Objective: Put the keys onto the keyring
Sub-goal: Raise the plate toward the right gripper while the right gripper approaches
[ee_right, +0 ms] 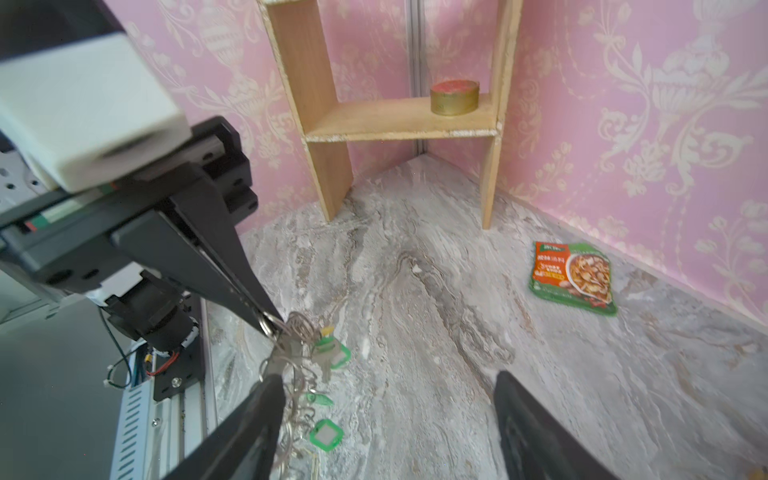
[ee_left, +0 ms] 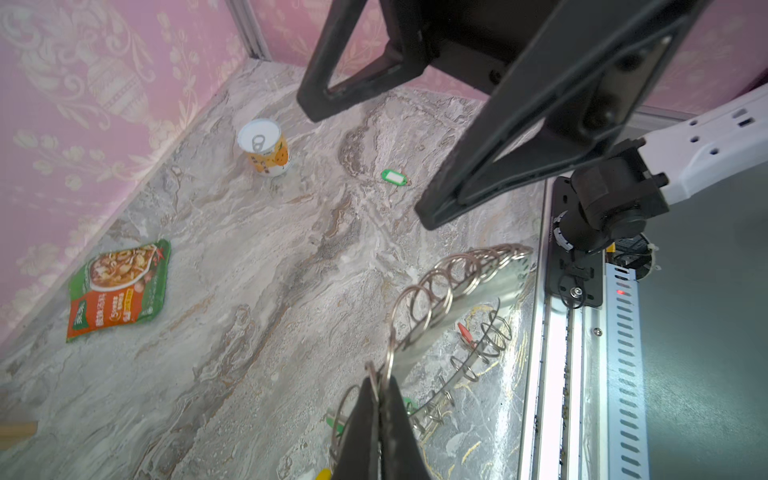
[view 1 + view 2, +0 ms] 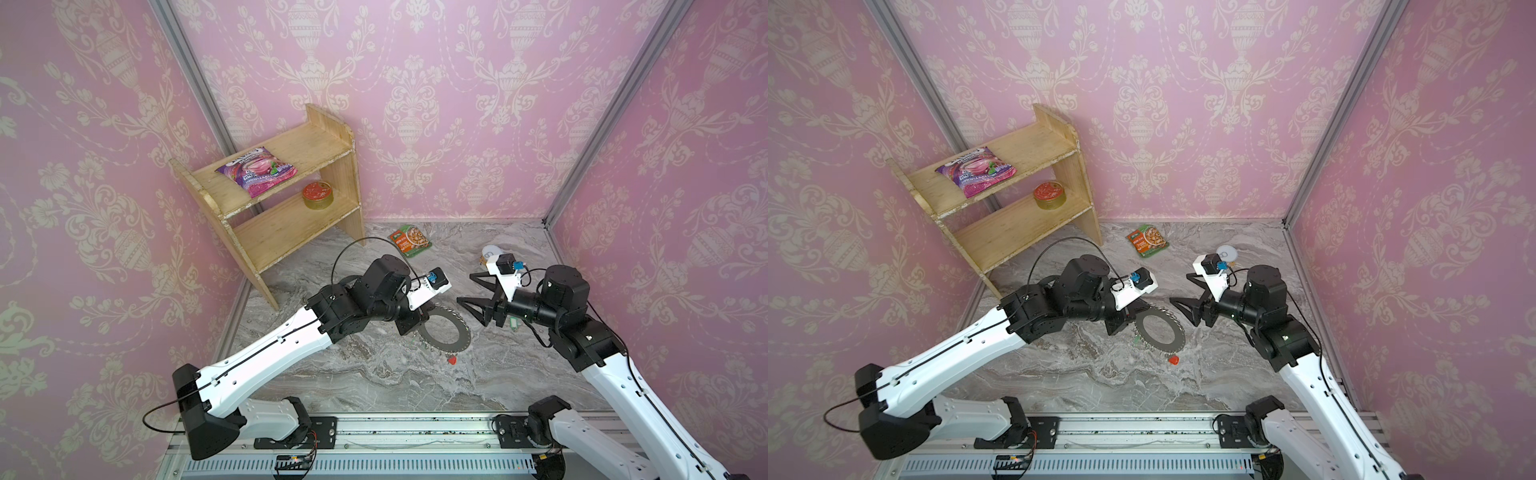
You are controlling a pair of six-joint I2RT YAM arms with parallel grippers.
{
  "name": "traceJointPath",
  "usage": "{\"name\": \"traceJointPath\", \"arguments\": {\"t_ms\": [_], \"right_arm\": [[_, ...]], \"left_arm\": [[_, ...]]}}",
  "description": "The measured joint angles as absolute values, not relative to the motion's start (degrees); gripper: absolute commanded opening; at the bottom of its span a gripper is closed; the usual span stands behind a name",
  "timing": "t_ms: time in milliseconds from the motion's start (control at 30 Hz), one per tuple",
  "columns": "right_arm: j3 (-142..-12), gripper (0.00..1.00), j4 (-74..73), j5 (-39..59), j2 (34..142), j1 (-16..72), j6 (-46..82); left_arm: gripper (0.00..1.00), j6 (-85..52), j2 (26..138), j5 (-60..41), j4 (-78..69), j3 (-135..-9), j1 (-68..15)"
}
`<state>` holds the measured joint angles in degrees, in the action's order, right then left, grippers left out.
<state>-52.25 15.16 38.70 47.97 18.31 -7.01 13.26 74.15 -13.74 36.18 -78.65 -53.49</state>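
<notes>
Pink patterned wallpaper closes the cell on three sides, and the floor of it is a grey marble table. At the back left stands a wooden shelf with a purple packet on the upper board and a red-lidded tin on the lower one. A green-orange food packet lies flat near the back wall, and a small can stands upright further to the right.

The keyring is held up in the air above the middle of the table, between the two arms. The left gripper has its jaws pressed together on one wire loop at the rim of the keyring, on the side toward the shelf. The right gripper hangs just beside the opposite side of the keyring, with its jaws wide apart and nothing between them.

A red key sits at the near rim of the keyring, touching the loops. In the right wrist view two green keys and a yellow piece are among the loops close to the left gripper; whether they are threaded on cannot be told. One more green key lies alone on the table, apart from the keyring, under the right arm.
</notes>
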Motion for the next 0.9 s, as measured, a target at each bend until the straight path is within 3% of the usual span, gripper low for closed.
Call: {"name": "traceJointPath", "arguments": {"t_ms": [367, 900], "right_arm": [[-62.13, 0.44, 30.79, 49.06, 51.75, 19.66, -23.81], [-62.67, 0.24, 36.56, 50.37, 56.27, 25.3, -30.48]], "left_arm": [[0.0, 21.04, 74.17, -16.21, 40.1, -80.55, -55.0], [0.0, 23.53, 75.42, -17.91, 41.56, -81.28, -55.05]]}}
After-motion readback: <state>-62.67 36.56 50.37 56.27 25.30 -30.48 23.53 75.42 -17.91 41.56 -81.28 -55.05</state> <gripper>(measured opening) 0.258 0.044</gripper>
